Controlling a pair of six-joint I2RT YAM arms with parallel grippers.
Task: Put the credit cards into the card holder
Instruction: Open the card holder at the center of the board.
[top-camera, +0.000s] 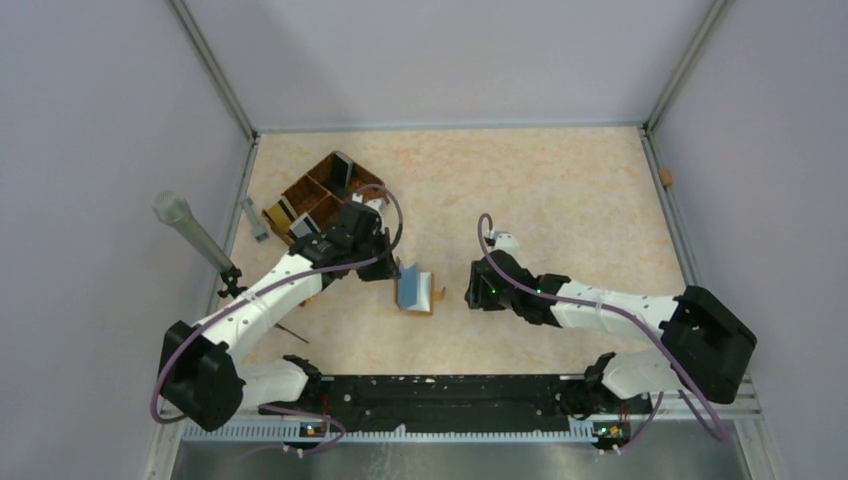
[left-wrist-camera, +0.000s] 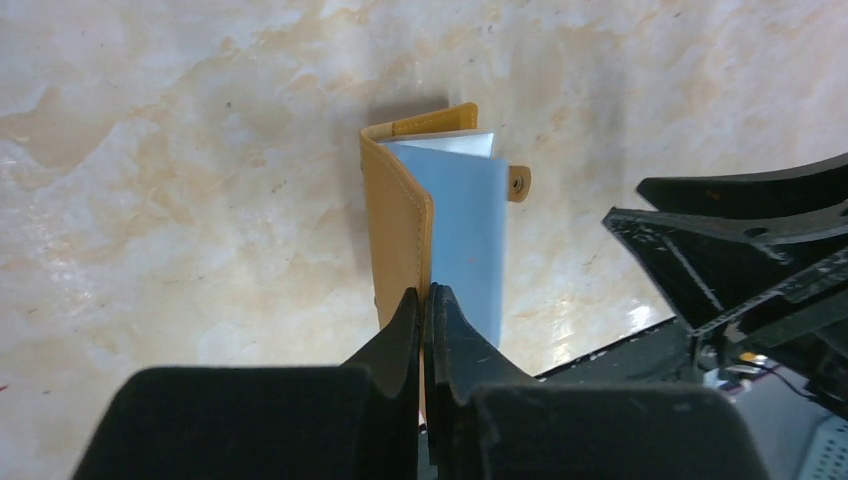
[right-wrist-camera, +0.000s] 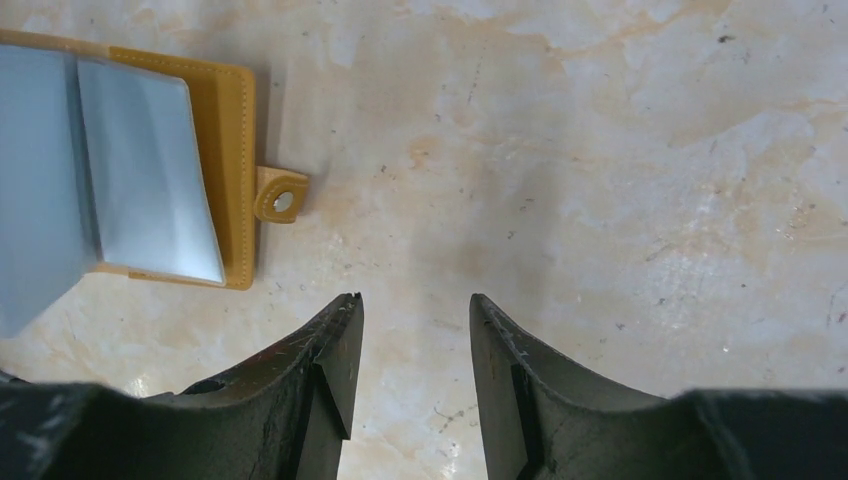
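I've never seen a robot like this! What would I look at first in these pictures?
First, the mustard-orange wallet standing open like a book in the middle of the table, its grey-blue inside showing. The left gripper pinches one cover to hold it up, while the right gripper waits open and empty beside it. A brown basket sits at the back left.

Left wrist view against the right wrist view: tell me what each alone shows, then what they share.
Left wrist only: the left hand shut on an edge of the mustard-orange folding card holder, and the black right arm. Right wrist only: the right hand, open and empty. Both: the holder's grey-blue inner sleeves, its snap tab and the marbled beige table.
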